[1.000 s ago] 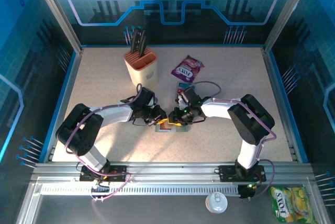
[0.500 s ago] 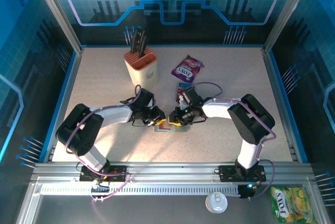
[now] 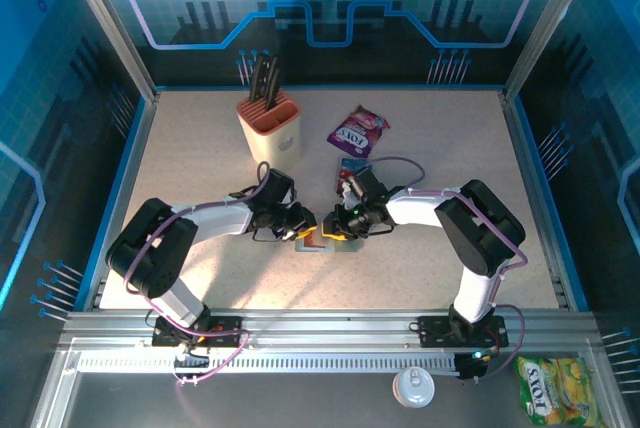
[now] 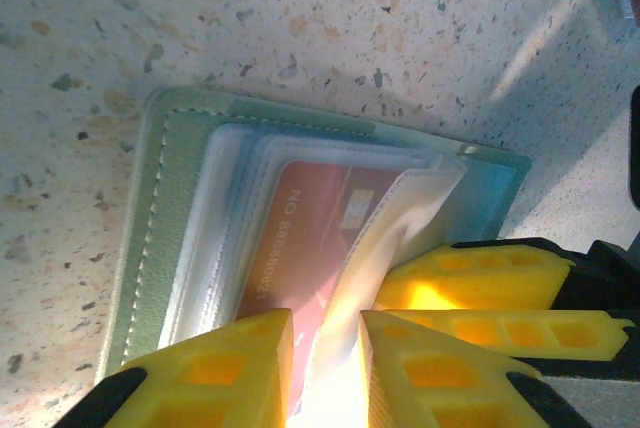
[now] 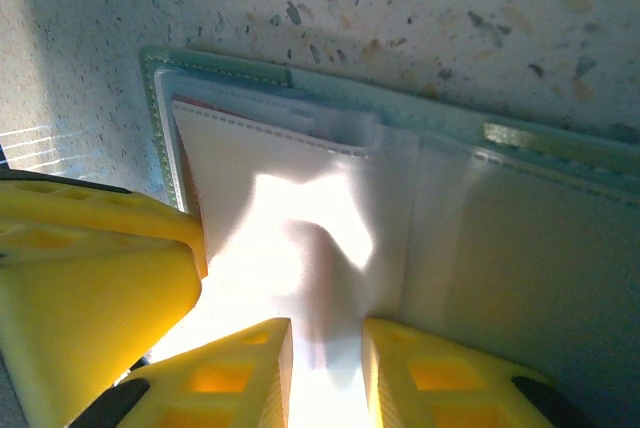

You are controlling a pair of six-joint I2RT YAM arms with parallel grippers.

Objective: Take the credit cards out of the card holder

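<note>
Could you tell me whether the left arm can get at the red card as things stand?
Probably yes: the left end effector straddles the end of the red card in the open card holder; only a clear sleeve overlaps it.

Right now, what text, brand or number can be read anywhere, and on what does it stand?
"FOX'S": on the purple snack packet.
"FOX'S": on the yellow-green packet, lying off the table at the near right.
"NO 8888", further digits too blurred to read: on the red card inside the card holder.
</note>
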